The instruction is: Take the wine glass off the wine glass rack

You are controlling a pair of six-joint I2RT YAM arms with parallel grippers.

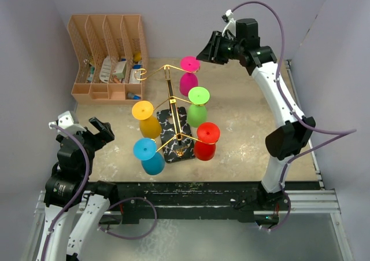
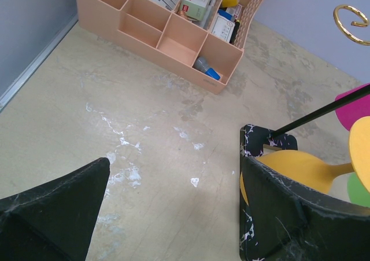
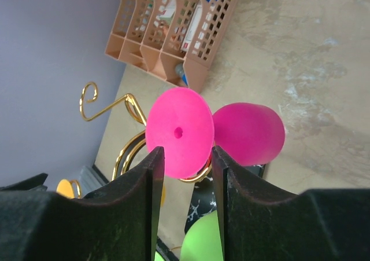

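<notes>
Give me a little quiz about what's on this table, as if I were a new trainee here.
1. How many glasses hang on the wine glass rack?
2. True or false: the left gripper is holding a glass.
3. Fill the gap: seen from its own camera, the right gripper has the round foot of the ____ glass between its fingers.

Key
1. Five.
2. False: the left gripper is open and empty, off to the side of the rack.
3. Pink: it is the pink glass.
</notes>
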